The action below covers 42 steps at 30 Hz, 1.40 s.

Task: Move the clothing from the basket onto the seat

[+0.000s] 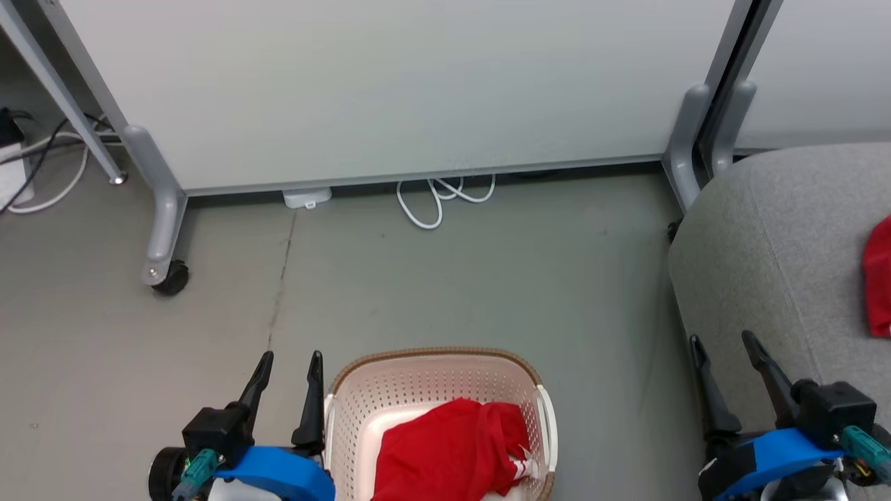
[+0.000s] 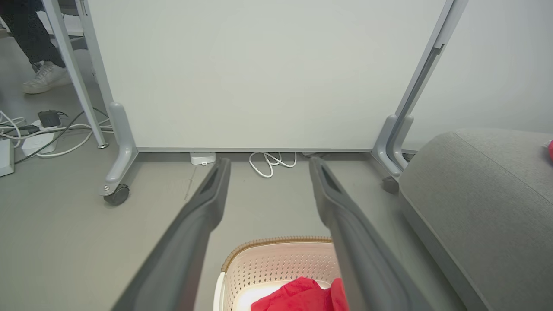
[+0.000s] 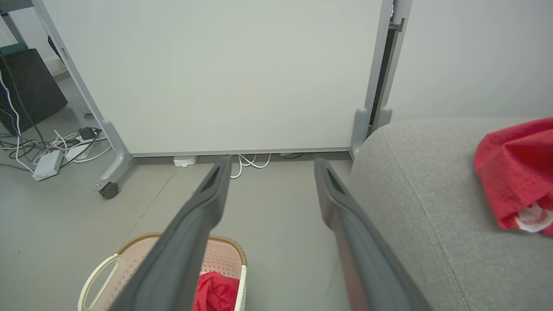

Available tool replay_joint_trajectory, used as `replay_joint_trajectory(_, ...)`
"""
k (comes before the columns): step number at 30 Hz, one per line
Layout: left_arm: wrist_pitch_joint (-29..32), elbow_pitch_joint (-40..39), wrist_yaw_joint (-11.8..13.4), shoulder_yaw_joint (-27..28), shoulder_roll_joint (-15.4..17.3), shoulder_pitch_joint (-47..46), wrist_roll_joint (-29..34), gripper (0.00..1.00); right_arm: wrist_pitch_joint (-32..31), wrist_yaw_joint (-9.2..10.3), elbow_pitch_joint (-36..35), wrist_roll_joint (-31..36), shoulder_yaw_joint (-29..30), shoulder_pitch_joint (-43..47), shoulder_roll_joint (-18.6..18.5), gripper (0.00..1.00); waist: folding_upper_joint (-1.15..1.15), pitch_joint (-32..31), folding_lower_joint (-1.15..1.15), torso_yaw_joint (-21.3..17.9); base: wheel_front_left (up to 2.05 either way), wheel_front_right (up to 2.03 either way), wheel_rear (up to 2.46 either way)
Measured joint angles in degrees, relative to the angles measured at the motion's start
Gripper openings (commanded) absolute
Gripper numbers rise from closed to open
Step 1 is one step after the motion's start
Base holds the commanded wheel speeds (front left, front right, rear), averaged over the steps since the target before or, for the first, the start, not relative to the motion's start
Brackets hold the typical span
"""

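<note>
Closest to me, my left gripper [image 1: 291, 362] hangs with its jaws spread wide and nothing between them, just beside the left wall of the basket [image 1: 438, 353], fingers pointing away from me. The basket sits on the floor [image 1: 487, 278], low in the head view, and in it lies a red garment [image 1: 452, 445], crumpled, its bulk stretching across the basket with a bit of white trim bunched against the right wall. That's the one that matters now: it lies to the right of my left gripper and below it, close by, while my right gripper [image 1: 721, 341], likewise wide apart and empty, is well off to the right by the left edge of the seat [image 1: 766, 243]. So the left arm is the nearer one, I reckon: a short swing right and a dip into the basket to pinch the heap near its middle. Further along the seat a second garment [image 1: 878, 278] already rests on the grey cushion, so half the job looks done. Beyond it all, grey floor, a white cable [image 1: 438, 202] and the partition [image 1: 390, 90]
</note>
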<state>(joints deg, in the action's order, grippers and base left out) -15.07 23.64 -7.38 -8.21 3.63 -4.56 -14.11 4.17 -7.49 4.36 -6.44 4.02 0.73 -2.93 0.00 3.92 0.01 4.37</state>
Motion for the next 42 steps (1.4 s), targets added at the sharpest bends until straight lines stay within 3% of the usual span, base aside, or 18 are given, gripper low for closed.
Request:
replay_joint_trajectory(16, 0.0, 3.57, 0.0, -6.64, -0.56, -12.48, -1.0, 1.0, 0.65, 0.0, -2.64, 1.13, -2.97, -13.32, -0.24, 1.0, -0.01, 18.25, 0.01, -3.64, 0.0, 0.0, 0.0)
replay_joint_trajectory(27, 0.0, 10.09, 0.0, -13.0, 0.44, -22.62, -0.66, 1.0, 3.53, 0.0, -2.93, 1.58, -5.47, -19.96, -0.29, 1.0, -0.01, 30.55, 0.01, -8.12, 0.0, 0.0, 0.0)
replay_joint_trajectory(42, 0.0, 20.47, 0.0, -18.2, 2.41, -28.65, -1.76, 1.0, 7.61, 0.0, -2.22, -0.23, -9.95, -26.53, -0.03, 1.0, -0.01, 42.42, 0.0, -15.18, 0.0, 0.0, 0.0)
